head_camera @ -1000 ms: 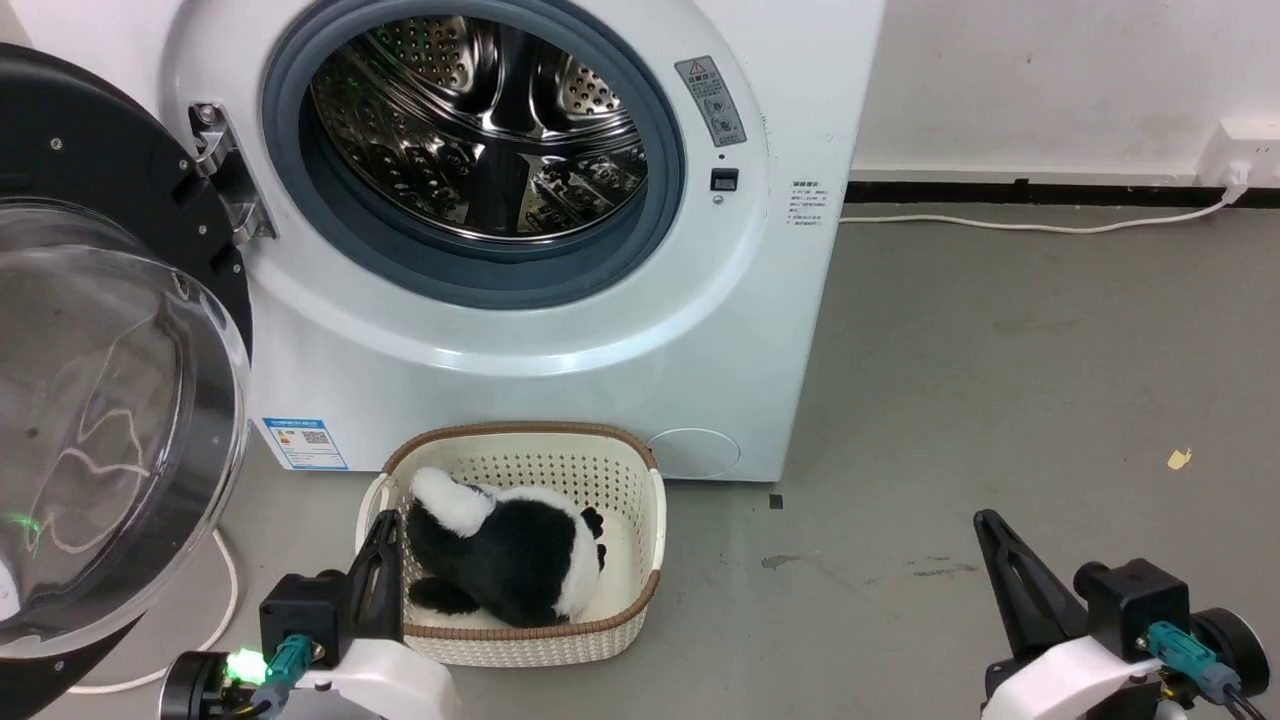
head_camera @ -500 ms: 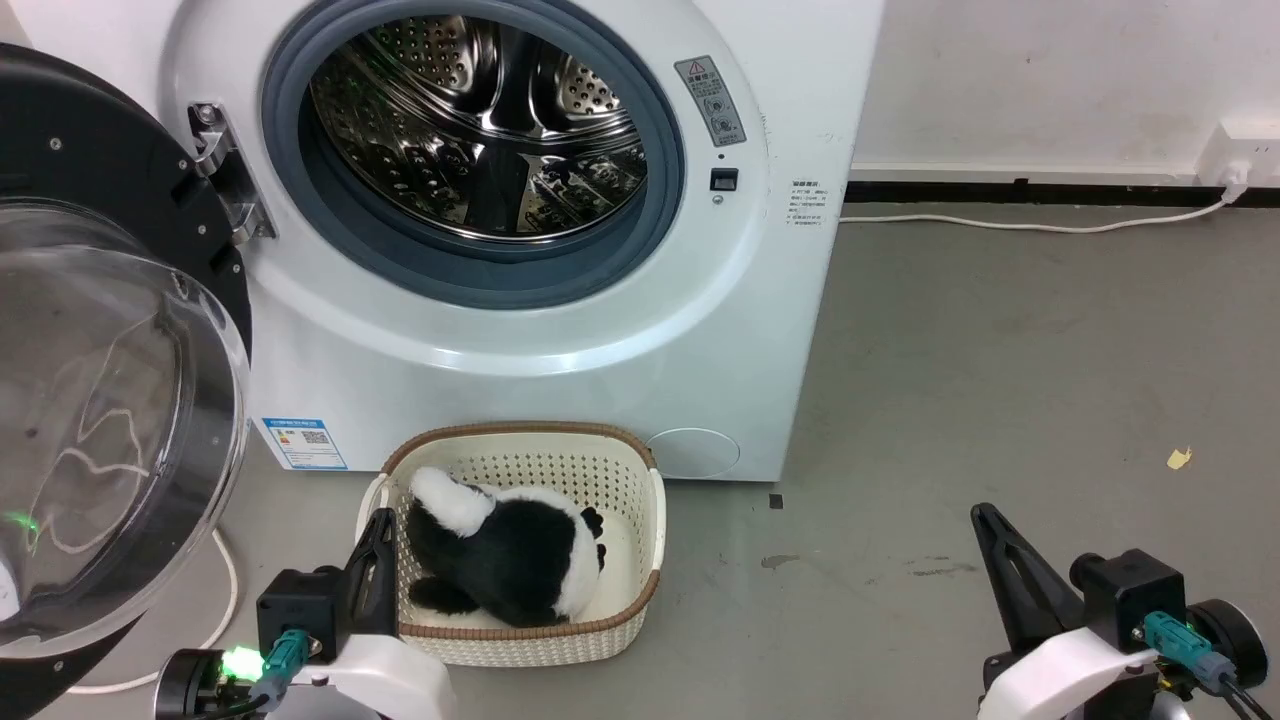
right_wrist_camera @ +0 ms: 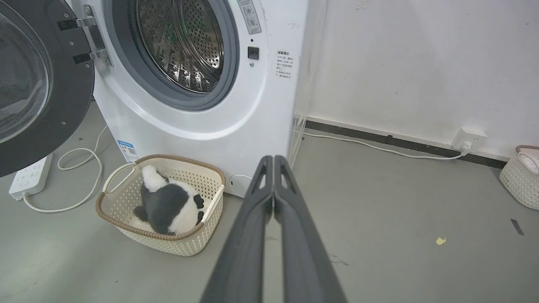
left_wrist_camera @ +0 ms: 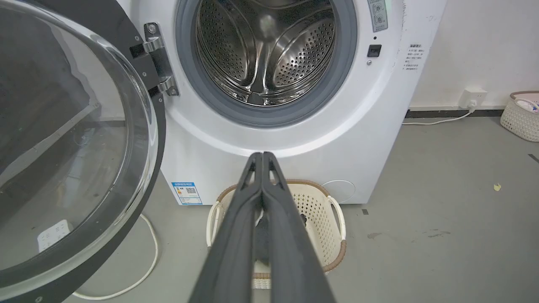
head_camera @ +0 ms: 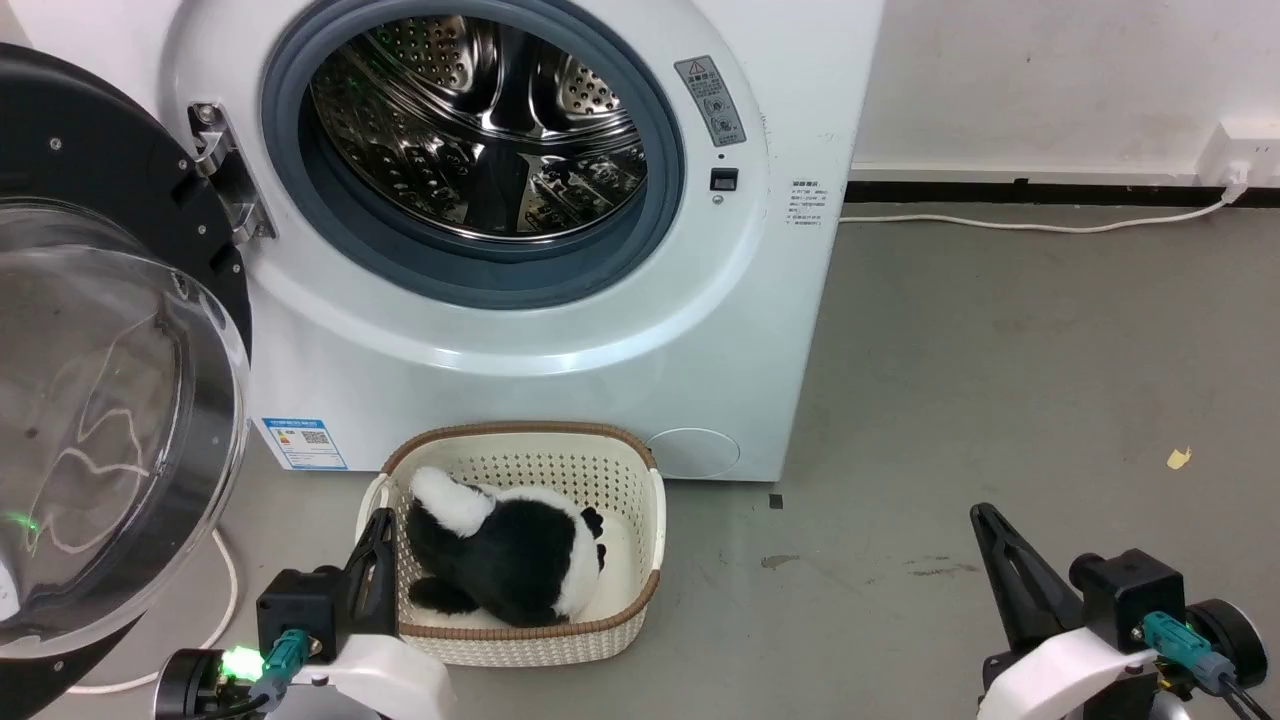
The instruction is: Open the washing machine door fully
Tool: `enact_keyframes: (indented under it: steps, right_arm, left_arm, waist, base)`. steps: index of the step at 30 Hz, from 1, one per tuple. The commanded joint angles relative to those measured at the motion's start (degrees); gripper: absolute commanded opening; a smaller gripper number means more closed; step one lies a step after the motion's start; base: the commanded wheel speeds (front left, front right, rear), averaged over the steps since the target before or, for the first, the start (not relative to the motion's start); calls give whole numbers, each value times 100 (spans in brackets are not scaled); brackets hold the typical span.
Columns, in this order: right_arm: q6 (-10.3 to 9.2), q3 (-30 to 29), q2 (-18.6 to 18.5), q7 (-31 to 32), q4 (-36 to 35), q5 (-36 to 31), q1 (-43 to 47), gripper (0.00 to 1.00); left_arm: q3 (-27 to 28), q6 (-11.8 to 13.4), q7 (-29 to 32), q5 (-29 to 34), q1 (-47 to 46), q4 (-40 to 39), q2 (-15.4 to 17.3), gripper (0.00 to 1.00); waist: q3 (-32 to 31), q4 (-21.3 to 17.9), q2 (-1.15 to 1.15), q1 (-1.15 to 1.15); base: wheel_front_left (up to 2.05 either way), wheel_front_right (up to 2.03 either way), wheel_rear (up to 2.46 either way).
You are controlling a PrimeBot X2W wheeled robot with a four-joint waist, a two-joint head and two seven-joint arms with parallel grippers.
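Hanging wide open at the left edge of the head view, the washing machine door (head_camera: 110, 380) shows us its inner face: a glossy black ring around a bulging clear glass bowl, pinned by its metal hinge (head_camera: 225, 170) to the left side of the opening. The washing machine (head_camera: 560, 340) takes the upper centre of the frame, with its white front, grey rubber ring (head_camera: 290, 200) and perforated steel drum (head_camera: 480, 130) plainly exposed and shining. Low on its front, at the left, there's a blue label sticker (head_camera: 305, 443).

Down at the lower left comes the left gripper (head_camera: 383, 522), two dark fingers pressed together with nothing between them. Its tip is up beside the left rim of the cream perforated basket (head_camera: 540, 470); whether it touches that rim I cannot tell. In the basket lies a black-and-white plush toy (head_camera: 510, 560), and the basket sits on the grey floor (head_camera: 1000, 380) right at the foot of the machine.

Lower right, the right gripper (head_camera: 988, 522) is pinched shut too and empty, over bare floor, well apart from machine and door. Neither gripper touches the door.

Over in the right wrist view, a white cable (right_wrist_camera: 379, 147) runs along the base of the wall to a socket (right_wrist_camera: 467, 141). A white power strip (right_wrist_camera: 29, 176) lies at the left edge below the door, and a second cream basket (right_wrist_camera: 520, 181) stands at the right edge.
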Motion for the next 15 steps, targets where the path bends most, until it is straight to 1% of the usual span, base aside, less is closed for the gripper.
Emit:
enact_keyframes:
  steps: [1,15]
  right_arm:
    - [5,-4,28,2,-21,-44,-67,0]
    - [5,-4,28,2,-21,-44,-67,0]
  left_arm:
    - [-3,-30,2,52,-89,-23,3,0]
    - [-3,-30,2,52,-89,-23,3,0]
  waist:
    - [0,0,0,0]
    - [0,0,0,0]
  base:
    - [0,0,0]
    - [0,0,0]
